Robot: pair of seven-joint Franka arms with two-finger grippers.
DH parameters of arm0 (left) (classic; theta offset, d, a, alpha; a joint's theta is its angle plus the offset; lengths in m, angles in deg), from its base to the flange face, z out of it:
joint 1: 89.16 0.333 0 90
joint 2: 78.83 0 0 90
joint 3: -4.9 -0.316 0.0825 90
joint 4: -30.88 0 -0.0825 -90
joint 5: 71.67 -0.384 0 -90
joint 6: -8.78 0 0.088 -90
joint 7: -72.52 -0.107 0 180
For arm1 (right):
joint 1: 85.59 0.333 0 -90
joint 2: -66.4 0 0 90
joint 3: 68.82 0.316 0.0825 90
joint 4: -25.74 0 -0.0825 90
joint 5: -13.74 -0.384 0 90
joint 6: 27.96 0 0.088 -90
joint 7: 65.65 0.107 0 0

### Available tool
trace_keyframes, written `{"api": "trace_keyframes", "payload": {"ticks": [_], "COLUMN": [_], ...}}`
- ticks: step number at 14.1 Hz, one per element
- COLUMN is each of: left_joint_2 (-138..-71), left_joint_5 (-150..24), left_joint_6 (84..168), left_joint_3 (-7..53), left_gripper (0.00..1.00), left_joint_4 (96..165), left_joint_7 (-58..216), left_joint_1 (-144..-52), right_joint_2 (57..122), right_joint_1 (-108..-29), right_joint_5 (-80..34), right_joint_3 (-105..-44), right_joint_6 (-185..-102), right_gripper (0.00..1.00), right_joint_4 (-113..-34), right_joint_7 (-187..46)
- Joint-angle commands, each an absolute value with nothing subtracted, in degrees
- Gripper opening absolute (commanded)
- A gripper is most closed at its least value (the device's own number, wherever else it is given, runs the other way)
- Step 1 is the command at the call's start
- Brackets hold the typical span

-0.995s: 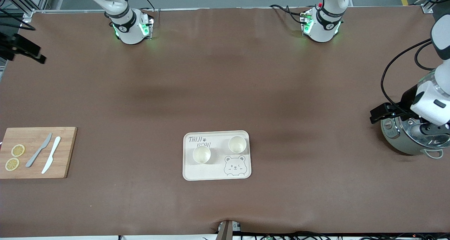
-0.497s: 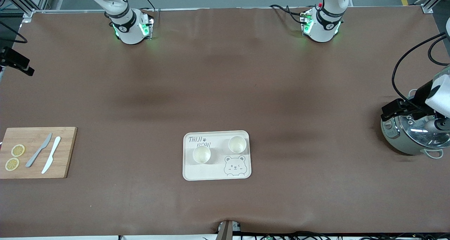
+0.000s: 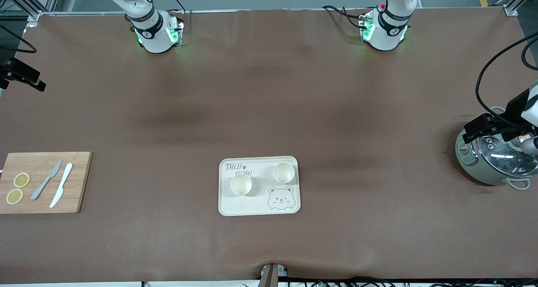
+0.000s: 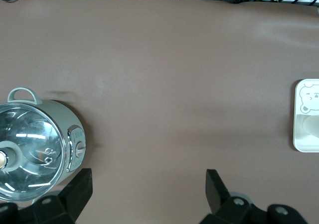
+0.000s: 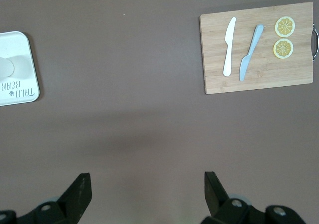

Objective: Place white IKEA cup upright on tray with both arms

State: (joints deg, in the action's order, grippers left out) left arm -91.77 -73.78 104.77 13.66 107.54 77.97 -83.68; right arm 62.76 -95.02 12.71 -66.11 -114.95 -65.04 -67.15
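Note:
The cream tray (image 3: 246,205) lies near the middle of the table, close to the front camera. Two white cups stand upright on it, one (image 3: 241,185) beside the lettering and one (image 3: 283,172) above the bear face. My left gripper (image 3: 489,125) hangs open and empty over the table at the left arm's end, beside the pot; its wrist view shows its fingers wide apart (image 4: 148,181) and the tray's edge (image 4: 295,114). My right gripper (image 3: 23,75) hangs open and empty at the right arm's end. In its wrist view it (image 5: 147,184) is over bare table, with the tray (image 5: 20,92) at the picture's edge.
A grey pot (image 3: 475,169) with a glass lid sits at the left arm's end, also seen in the left wrist view (image 4: 30,149). A wooden cutting board (image 3: 80,182) with two knives and two lemon slices lies at the right arm's end; it (image 5: 259,79) shows in the right wrist view too.
The left arm has pulled back toward its end of the table, uncovering more of the pot. The right gripper has drawn back toward its edge. Tray and cups have not moved.

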Motion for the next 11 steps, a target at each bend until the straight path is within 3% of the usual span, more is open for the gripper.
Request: {"api": "trace_keyframes", "payload": {"ticks": [1,11], "left_joint_2": [-91.31,-91.40], "left_joint_5": [-73.95,-74.21], "left_joint_6": [102.91,101.94], "left_joint_3": [13.86,13.69], "left_gripper": [1.00,1.00], "left_joint_4": [105.59,105.23], "left_joint_7": [76.92,76.92], "left_joint_1": [-83.45,-83.72], "right_joint_2": [61.83,62.45], "right_joint_1": [-96.22,-96.57], "right_joint_5": [12.33,12.51], "right_joint_3": [-65.39,-65.39], "right_joint_6": [-115.59,-114.89], "right_gripper": [1.00,1.00], "right_joint_4": [-65.67,-65.06], "right_joint_7": [-68.03,-68.03]}}
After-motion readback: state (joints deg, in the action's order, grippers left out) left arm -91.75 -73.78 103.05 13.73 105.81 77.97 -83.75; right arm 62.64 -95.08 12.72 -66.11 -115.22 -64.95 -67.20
